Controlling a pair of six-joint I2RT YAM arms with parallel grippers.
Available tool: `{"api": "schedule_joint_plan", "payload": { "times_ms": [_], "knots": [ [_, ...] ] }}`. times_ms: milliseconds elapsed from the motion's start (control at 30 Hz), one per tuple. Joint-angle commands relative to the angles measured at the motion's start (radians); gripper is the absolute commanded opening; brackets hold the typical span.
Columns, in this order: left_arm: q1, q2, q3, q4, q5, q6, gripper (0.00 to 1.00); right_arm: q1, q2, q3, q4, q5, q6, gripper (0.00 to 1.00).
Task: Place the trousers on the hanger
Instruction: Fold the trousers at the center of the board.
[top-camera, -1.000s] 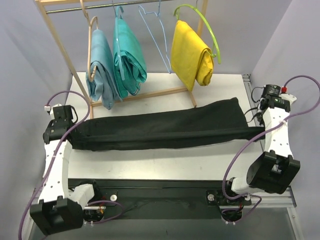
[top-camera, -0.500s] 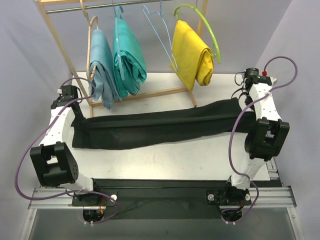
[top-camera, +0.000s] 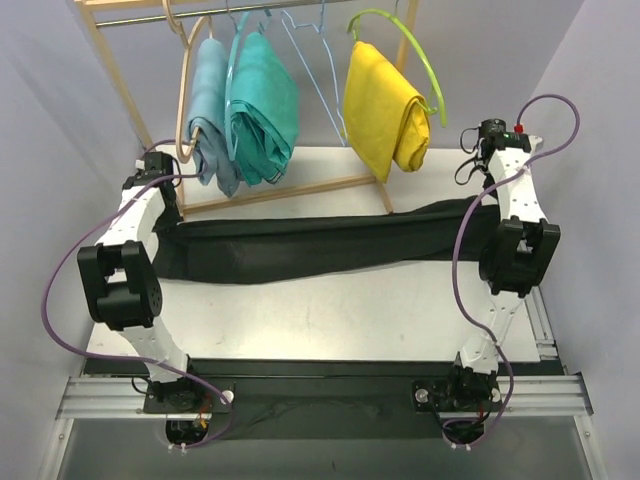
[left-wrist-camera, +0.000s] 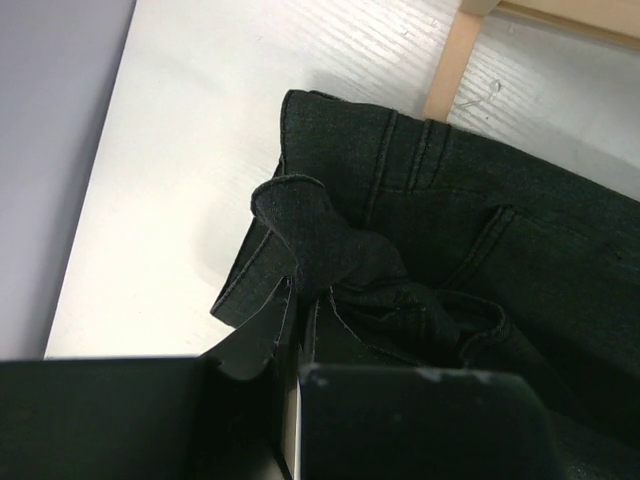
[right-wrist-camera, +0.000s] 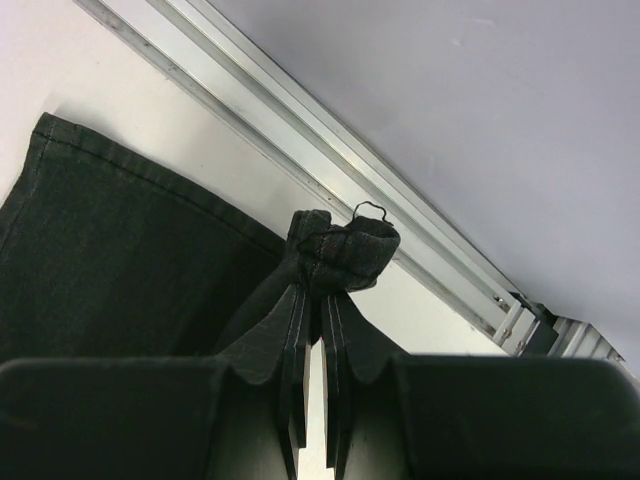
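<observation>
— Left fingers (left-wrist-camera: 265, 345) are pinched shut on the waistband of the trousers (top-camera: 300, 250); right fingers (right-wrist-camera: 262, 350) grip the hem end.

— So we're folding them lengthwise, stretched between both arms on the surface (top-camera: 330, 310). Next we must feed one end through the empty hanger (top-camera: 318, 90), hung on the far rack (top-camera: 110, 80). No containers for us to report.

trousers (top-camera: 320, 245): black, long, soft; are stretched lengthwise across the table (top-camera: 330, 310), waist at left; both ends are bunched and pinched | hanger (top-camera: 336, 125): thin light-blue wire triangle; is hung tilted from the rail (top-camera: 150, 15), well apart from the trousers
</observation>
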Motion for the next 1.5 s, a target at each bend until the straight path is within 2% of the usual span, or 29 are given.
{"api": "schedule_joint_plan", "payload": {
  "times_ms": [0,400,600,667,700,733,767,800,833,900,1033,1067,1167,1333,1467],
  "knots": [
    [-0.011,0.044,0.074,0.052,-0.15,0.009,0.0,-0.023,0.069,0.089,-0.023,0.132,-0.029,0.0],
    [-0.061,0.179,0.193,-0.018,-0.171,-0.071,0.0,-0.029,0.18,0.158,-0.019,0.069,-0.007,0.0],
    [-0.063,0.199,0.258,-0.054,-0.171,-0.16,0.02,-0.038,0.215,0.241,-0.008,-0.002,0.014,0.0],
    [-0.064,0.195,0.267,-0.057,-0.171,-0.203,0.19,-0.042,0.224,0.273,0.001,-0.023,0.023,0.02],
    [-0.064,0.192,0.269,-0.052,-0.167,-0.215,0.43,-0.043,0.226,0.278,0.016,-0.049,0.025,0.14],
    [-0.066,0.189,0.269,-0.052,-0.161,-0.238,0.51,-0.045,0.231,0.284,0.023,-0.062,0.028,0.19],
    [-0.067,0.187,0.269,-0.049,-0.155,-0.248,0.55,-0.045,0.231,0.287,0.032,-0.077,0.033,0.23],
    [-0.071,0.18,0.269,-0.045,-0.141,-0.255,0.58,-0.048,0.232,0.286,0.044,-0.088,0.037,0.32],
    [-0.075,0.177,0.267,-0.043,-0.138,-0.268,0.65,-0.048,0.232,0.286,0.05,-0.112,0.04,0.36],
    [-0.09,0.163,0.26,-0.037,-0.128,-0.277,0.73,-0.046,0.234,0.283,0.058,-0.132,0.053,0.45],
    [-0.101,0.121,0.217,-0.009,-0.135,-0.289,0.9,-0.046,0.225,0.266,0.064,-0.186,0.06,0.56],
    [-0.13,0.109,0.204,-0.006,-0.142,-0.297,0.98,-0.046,0.22,0.258,0.067,-0.197,0.062,0.57],
    [-0.127,0.045,0.151,0.001,-0.157,-0.344,0.97,-0.046,0.191,0.22,0.079,-0.206,0.057,0.61],
    [-0.115,-0.092,0.046,0.043,-0.185,-0.43,0.98,-0.048,0.133,0.148,0.096,-0.22,0.057,0.61],
    [-0.062,-0.181,-0.082,0.104,-0.106,-0.455,0.97,-0.051,0.093,0.082,0.099,-0.239,0.089,0.62]
  ]
}}
